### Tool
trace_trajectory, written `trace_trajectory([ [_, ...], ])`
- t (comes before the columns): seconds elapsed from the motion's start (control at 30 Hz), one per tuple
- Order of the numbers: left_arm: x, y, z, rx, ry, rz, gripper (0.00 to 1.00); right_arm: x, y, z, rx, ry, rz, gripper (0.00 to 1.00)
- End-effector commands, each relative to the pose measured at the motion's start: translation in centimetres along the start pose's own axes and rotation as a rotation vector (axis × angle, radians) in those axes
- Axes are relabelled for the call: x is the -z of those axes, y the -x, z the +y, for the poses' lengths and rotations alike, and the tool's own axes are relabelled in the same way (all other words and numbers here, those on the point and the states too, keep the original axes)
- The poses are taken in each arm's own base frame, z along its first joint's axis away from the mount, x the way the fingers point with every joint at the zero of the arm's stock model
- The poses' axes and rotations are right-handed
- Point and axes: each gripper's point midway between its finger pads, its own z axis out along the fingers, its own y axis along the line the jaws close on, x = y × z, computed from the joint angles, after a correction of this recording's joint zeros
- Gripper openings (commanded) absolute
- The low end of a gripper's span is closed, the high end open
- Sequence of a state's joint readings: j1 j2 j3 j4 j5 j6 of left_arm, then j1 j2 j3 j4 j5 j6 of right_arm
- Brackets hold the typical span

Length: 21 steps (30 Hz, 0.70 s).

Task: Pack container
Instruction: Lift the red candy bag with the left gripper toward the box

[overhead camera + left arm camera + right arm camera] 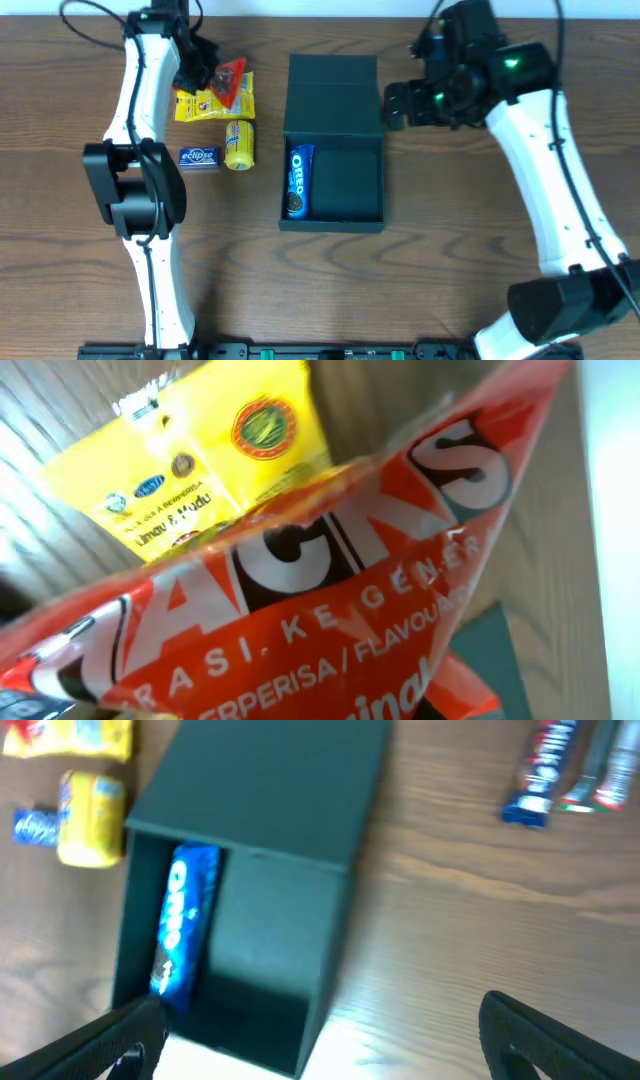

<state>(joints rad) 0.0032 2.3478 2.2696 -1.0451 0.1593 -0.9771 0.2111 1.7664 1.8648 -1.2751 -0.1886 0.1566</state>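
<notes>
Overhead: the container (pixel 350 188) stands mid-table between my arms, its lid flap thrown back to the far side, and a blue Oreo pack (pixel 299 181) lies along its left inner wall. My left claw (pixel 200 65) sits over a red packet (pixel 231 82) that overlaps a yellow packet (pixel 205 106). Its jaws are hidden by its own body, but they grip the red packet. A small yellow pack (pixel 239 145) and a blue Eclipse pack (pixel 199 157) lie nearby. My right claw (pixel 392 105) hovers at the lid's right edge. Left wrist: the red packet (pixel 330 610) fills much of the frame and is cut off at the left, top and bottom, with the yellow packet (pixel 200 460) behind it. No fingers show, and the small print is partly illegible. Right wrist: my fingers (pixel 110 1045) stand wide apart with nothing between them, above the container (pixel 270 950) and the Oreo pack (pixel 185 925). Blurred wrapped bars (pixel 560 770) are cropped at the top right.
</notes>
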Motion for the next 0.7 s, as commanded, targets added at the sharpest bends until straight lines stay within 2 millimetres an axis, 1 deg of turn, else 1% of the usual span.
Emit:
trace_trajectory([
  [0.0,2.5,-0.7,-2.3,-0.17,-0.03,-0.05,0.2,1.0,0.7,-3.0,-0.096,-0.017,-0.029,0.99],
  [0.1,3.6,-3.9,-3.7,-0.232,-0.034,-0.021,0.17,1.5,1.1,-5.5,-0.162,-0.024,-0.044,0.99],
  [0.17,3.9,-6.5,-4.7,-0.276,-0.038,0.0,0.16,1.9,1.2,-7.1,-0.198,-0.038,-0.052,0.99],
  [0.2,4.0,-8.2,-5.4,-0.304,-0.043,0.011,0.15,2.1,1.1,-7.9,-0.219,-0.04,-0.055,0.99],
  [0.23,4.0,-9.4,-5.7,-0.312,-0.043,0.022,0.14,2.2,1.1,-8.4,-0.233,-0.041,-0.055,0.99],
  [0.33,4.1,-14.3,-6.4,-0.309,-0.037,0.078,0.1,2.7,0.6,-10.2,-0.281,-0.059,-0.049,0.99],
  [0.4,4.2,-17.1,-6.9,-0.327,-0.051,0.128,0.06,2.9,0.3,-11.2,-0.301,-0.068,-0.041,0.99],
  [0.5,4.8,-20.3,-6.9,-0.352,-0.056,0.2,0.06,3.4,-0.5,-12.7,-0.314,-0.083,-0.025,0.99],
  [0.57,5.5,-21.9,-6.3,-0.368,-0.039,0.244,0.06,3.7,-1.1,-13.7,-0.323,-0.093,-0.009,0.99],
  [0.67,6.8,-23.6,-5.5,-0.405,-0.014,0.26,0.06,4.0,-1.7,-14.6,-0.346,-0.093,0.001,0.99],
])
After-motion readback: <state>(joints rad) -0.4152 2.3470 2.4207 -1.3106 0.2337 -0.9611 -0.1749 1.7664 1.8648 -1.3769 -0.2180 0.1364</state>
